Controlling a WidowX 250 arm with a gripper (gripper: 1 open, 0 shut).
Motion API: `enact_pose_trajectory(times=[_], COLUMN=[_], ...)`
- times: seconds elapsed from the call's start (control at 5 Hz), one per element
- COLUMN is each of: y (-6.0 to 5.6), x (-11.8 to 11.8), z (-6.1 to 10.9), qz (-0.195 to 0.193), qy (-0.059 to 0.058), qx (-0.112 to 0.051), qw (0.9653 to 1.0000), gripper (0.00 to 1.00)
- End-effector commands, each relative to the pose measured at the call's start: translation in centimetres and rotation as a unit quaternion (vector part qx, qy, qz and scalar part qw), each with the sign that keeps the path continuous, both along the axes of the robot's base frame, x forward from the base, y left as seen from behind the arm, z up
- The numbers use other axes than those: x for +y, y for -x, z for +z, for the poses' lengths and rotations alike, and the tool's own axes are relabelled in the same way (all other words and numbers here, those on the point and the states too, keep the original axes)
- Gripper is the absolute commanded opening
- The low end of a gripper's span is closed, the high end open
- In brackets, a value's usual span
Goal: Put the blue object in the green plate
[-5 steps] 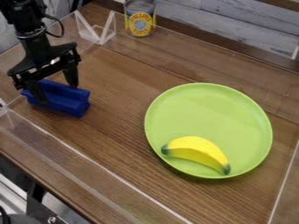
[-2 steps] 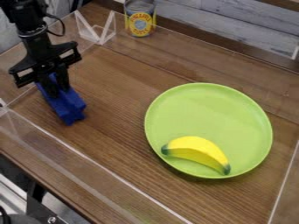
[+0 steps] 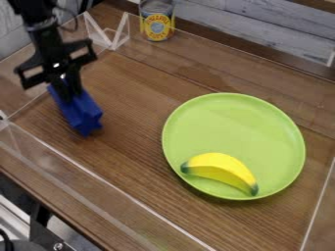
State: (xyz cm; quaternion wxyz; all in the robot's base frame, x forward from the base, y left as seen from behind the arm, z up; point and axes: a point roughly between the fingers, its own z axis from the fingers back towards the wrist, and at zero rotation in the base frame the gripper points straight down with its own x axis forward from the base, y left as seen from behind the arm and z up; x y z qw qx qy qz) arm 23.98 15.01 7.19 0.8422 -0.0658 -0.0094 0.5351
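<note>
Lifting now: my gripper (image 3: 62, 88) jaws, wide a second ago, clamp the deep blue ridged plastic block (image 3: 77, 111), tilting it off the wooden counter (image 3: 131, 186) toward the lime-green round plate (image 3: 262, 113).

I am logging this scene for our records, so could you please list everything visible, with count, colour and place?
blue object: one, deep blue, left side of the table, tilted, held at its upper end by the gripper
green plate: one, lime green, right of centre on the table
banana: one, yellow, on the plate's near part
can: one, yellowish with a label, at the back edge
table: one, dark brown wood, with clear walls round it
gripper: one, black, shut on the blue object, on the left
</note>
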Motion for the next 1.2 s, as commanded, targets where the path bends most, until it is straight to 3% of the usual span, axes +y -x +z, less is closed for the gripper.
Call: enact_pose_trajectory(times=[0.0, 0.2, 0.4, 0.6, 0.8, 1.0], y=[-2.1, -3.9, -6.2, -7.7, -8.4, -7.9], x=[-1.4, -3.6, -7.0, -10.7, -14.0, -16.8], z=[4.7, 7.6, 9.3, 9.3, 9.1, 8.9], qz=[-0.017, -0.047, -0.075, -0.077, -0.086, -0.113], qy=[-0.009, 0.010, 0.025, 0.032, 0.036, 0.038], qx=[-0.035, -0.042, -0.044, -0.047, -0.048, -0.047], qw=[0.9992, 0.9979, 0.9959, 0.9954, 0.9944, 0.9918], gripper=[0.00, 0.00, 0.00, 0.00, 0.00, 0.00])
